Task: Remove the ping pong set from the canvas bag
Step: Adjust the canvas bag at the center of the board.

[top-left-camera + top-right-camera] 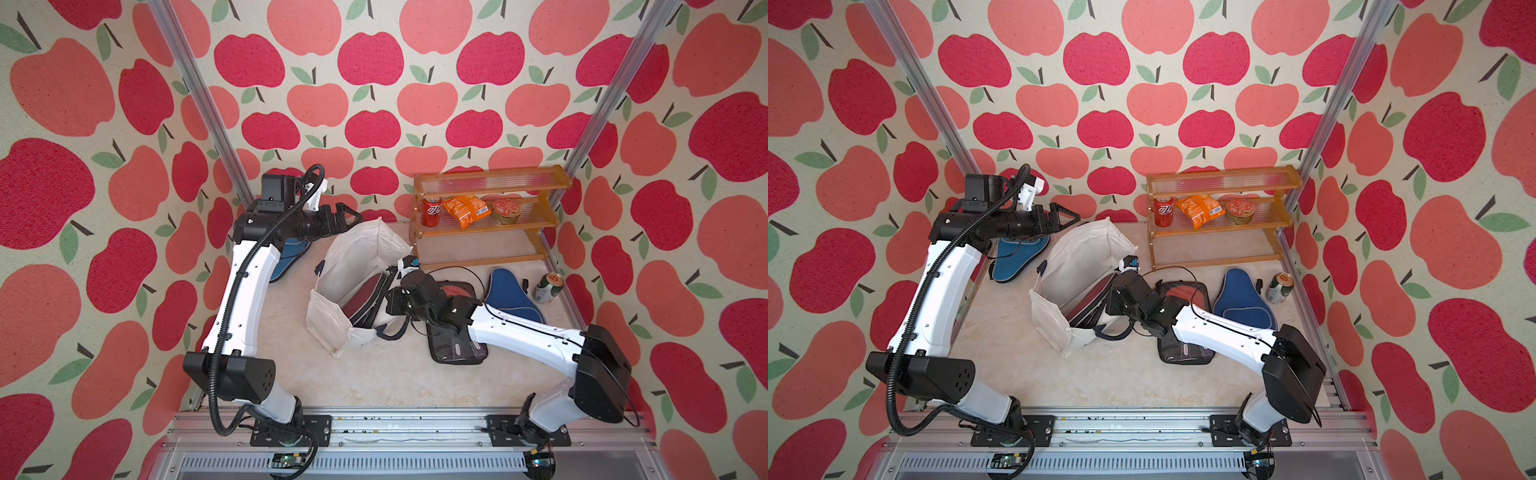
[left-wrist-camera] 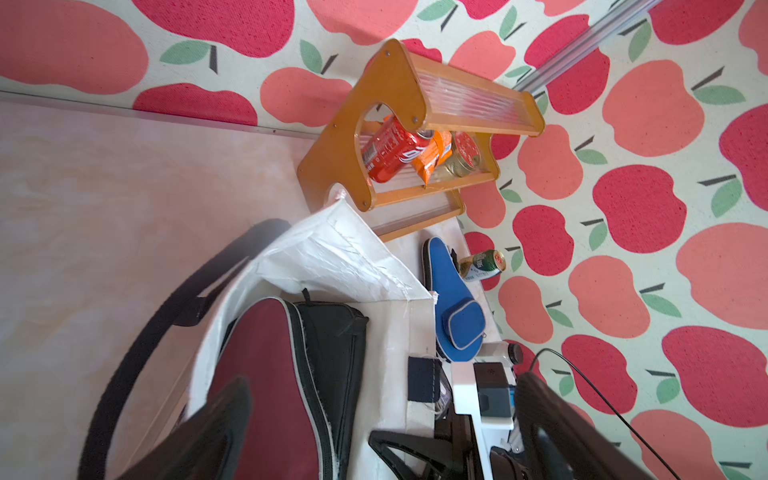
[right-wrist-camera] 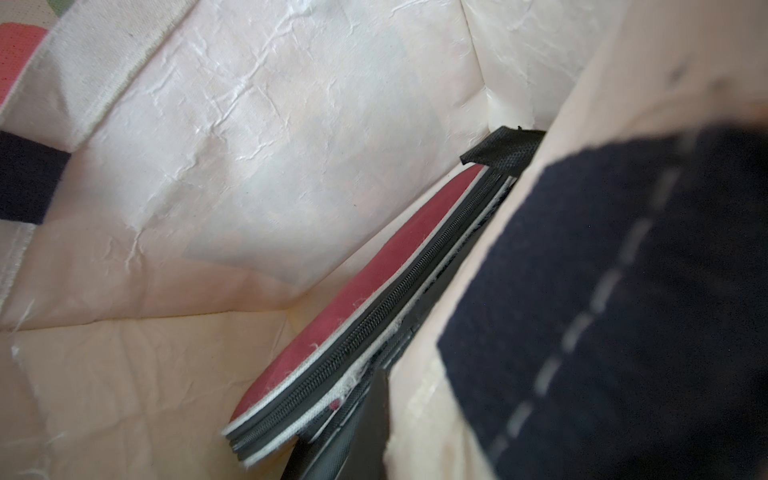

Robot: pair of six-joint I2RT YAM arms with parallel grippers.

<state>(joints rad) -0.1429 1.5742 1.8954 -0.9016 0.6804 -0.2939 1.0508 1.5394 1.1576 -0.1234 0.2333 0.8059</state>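
The navy strap (image 3: 623,291) of the canvas bag (image 1: 357,257) sits right against the right hand (image 1: 395,299), which is pressed together, seemingly pinching the rim. Just inside it stand the maroon case (image 3: 353,299) and a black-edged pouch (image 2: 332,340). The left hand (image 1: 347,216) hovers spread above the bag's far side. If that pinch slips, I'd expect the bag to lift with the case. The lettering on the red can (image 1: 431,212) is too blurred to read.

Pale tabletop (image 1: 374,374) carrying: canvas bag (image 1: 357,257), left blue case (image 1: 291,257), right blue case (image 1: 513,297), 1 clear pouch (image 1: 457,353), 1 green can (image 1: 549,287), 1 wooden rack (image 1: 490,183).
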